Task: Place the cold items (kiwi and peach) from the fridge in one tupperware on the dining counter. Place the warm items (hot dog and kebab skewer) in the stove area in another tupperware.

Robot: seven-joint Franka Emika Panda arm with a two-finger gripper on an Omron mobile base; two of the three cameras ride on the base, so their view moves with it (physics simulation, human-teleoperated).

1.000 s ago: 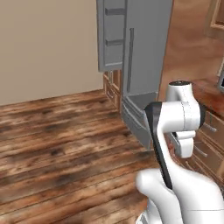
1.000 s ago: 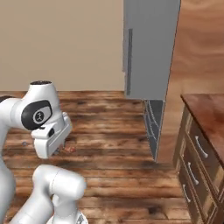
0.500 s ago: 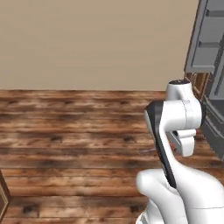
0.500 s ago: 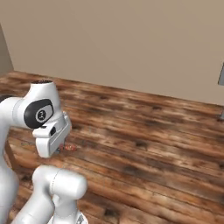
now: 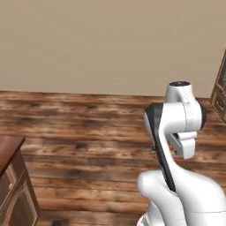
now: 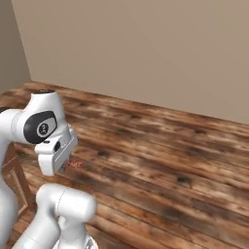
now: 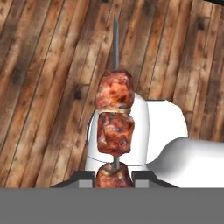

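Over plank floor (image 7: 43, 65), claw (image 7: 113, 175) (tips hidden) grips kebab skewer (image 7: 114, 127), its bottom cut off.

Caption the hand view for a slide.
Gripper shut on a kebab skewer, carried above the wood plank floor.

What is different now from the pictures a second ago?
The base turned, so the whole view swept sideways: the grey fridge and the cabinets beside it slid out of sight, leaving the beige wall and wood floor. The things themselves did not move. The pincer stays shut on the kebab skewer, the arm folded as before.
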